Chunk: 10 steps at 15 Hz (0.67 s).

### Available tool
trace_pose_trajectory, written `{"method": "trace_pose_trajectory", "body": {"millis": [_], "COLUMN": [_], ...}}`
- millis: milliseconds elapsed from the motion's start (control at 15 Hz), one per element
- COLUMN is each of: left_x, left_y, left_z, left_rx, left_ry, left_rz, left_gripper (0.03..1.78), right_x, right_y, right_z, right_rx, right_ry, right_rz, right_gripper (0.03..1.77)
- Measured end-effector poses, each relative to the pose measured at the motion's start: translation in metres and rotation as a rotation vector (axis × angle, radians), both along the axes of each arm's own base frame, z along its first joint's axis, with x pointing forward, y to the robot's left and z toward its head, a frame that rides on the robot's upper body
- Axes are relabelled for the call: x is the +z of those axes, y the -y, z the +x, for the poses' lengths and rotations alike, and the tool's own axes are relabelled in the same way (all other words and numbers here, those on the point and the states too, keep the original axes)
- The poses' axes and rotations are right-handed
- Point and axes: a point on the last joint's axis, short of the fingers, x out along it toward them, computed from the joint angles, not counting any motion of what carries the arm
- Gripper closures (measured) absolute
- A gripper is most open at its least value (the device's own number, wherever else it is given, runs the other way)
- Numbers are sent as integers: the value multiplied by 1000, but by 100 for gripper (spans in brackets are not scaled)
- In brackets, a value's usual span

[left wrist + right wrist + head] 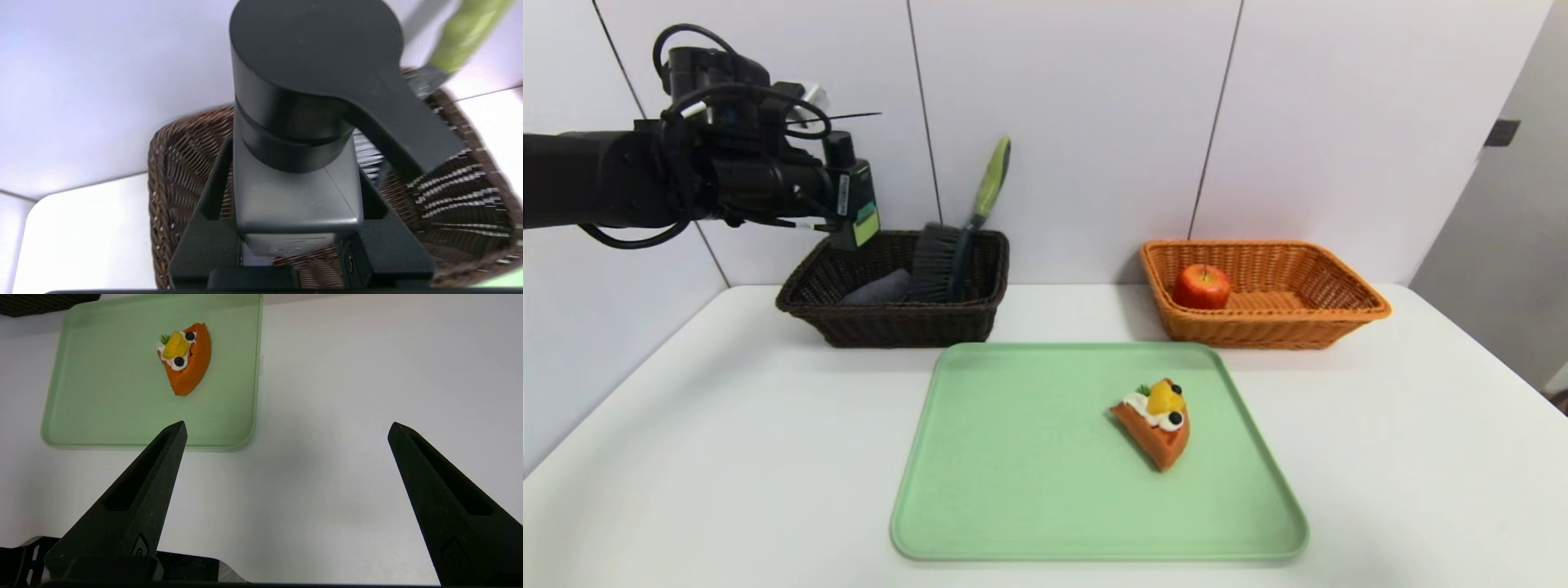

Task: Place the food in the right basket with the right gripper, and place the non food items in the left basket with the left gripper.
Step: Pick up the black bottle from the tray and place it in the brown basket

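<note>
1. Bottle (858, 233), 10 o'clock in head view: print too small to read; hides left gripper (295, 159) fingertips in left wrist view.
2. Left arm (613, 175), 10 o'clock: cut off by head view edge.
3. Brush (938, 261), 11 o'clock: handle blurred, cut off in left wrist view.
4. Cloth (882, 289), 11 o'clock; apple (1202, 287), 1 o'clock: undersides hidden by basket rims.
</note>
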Motion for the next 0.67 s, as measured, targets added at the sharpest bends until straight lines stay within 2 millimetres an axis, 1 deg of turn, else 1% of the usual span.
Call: {"method": "trace_pose_trajectory", "body": {"millis": [333, 533, 667], "left_x": [-38, -56, -65], "left_y": [-29, -40, -43], "left_z": [28, 39, 42], "left_rx": [75, 93, 98], "left_ry": [-90, -133, -154], "left_rz": [4, 1, -1], "left_gripper": [120, 120, 120], "right_x": [0, 0, 0], "right_y": [0, 0, 0], "right_z": [0, 0, 0], "right_rx": [-2, 0, 0], "right_ry": [0, 0, 0], "right_rz": [-2, -1, -1], "right_gripper": [10, 10, 10]}}
